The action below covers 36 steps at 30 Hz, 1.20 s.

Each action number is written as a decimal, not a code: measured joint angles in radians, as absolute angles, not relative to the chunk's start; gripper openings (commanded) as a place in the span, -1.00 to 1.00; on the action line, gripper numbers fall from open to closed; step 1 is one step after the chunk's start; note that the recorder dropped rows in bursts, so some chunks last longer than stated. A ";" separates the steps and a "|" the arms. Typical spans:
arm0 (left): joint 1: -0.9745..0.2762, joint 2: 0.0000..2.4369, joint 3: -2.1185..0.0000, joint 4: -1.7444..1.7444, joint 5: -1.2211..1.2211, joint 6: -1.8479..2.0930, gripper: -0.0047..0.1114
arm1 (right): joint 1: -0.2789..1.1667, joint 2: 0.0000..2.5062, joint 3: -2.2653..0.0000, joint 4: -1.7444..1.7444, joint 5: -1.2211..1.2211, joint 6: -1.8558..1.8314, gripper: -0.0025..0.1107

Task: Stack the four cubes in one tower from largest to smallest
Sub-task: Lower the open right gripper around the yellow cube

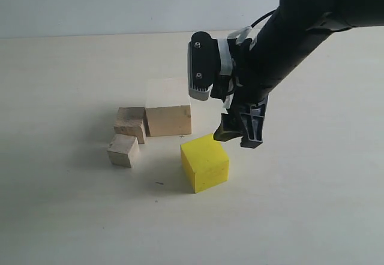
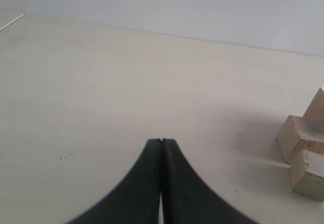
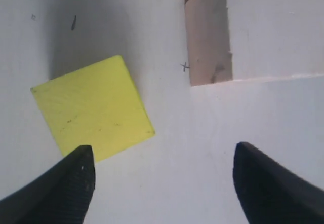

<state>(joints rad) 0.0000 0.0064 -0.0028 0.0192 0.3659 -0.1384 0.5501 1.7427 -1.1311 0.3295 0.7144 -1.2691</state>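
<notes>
The four cubes lie on the pale table. The large wood cube (image 1: 168, 110) stands at the back, with the medium wood cube (image 1: 132, 124) touching its left side. The small wood cube (image 1: 123, 150) sits in front of the medium one. The yellow cube (image 1: 205, 162) lies nearer the front, turned at an angle. My right gripper (image 1: 239, 134) hangs open just behind and to the right of the yellow cube (image 3: 91, 110), above bare table, holding nothing (image 3: 164, 158). The large cube (image 3: 253, 26) lies beyond it. My left gripper (image 2: 161, 142) is shut and empty, well away from the wood cubes (image 2: 304, 135).
The table's far edge meets a plain wall (image 1: 120, 7). A thin white stick (image 2: 11, 22) lies at the table's far corner in the left wrist view. Small dark marks dot the table by the yellow cube (image 1: 159, 183).
</notes>
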 measured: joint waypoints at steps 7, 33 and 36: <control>0.000 0.006 -0.003 0.019 0.366 -0.138 -0.92 | 0.550 1.743 -1.131 0.434 0.778 -1.469 0.27; 0.000 0.006 -0.003 0.019 0.366 -0.138 -0.92 | 0.550 1.843 -1.133 0.510 0.850 -1.617 0.12; 0.000 0.006 -0.003 0.019 0.366 -0.138 -0.92 | 0.550 1.843 -1.133 0.540 0.891 -1.604 0.12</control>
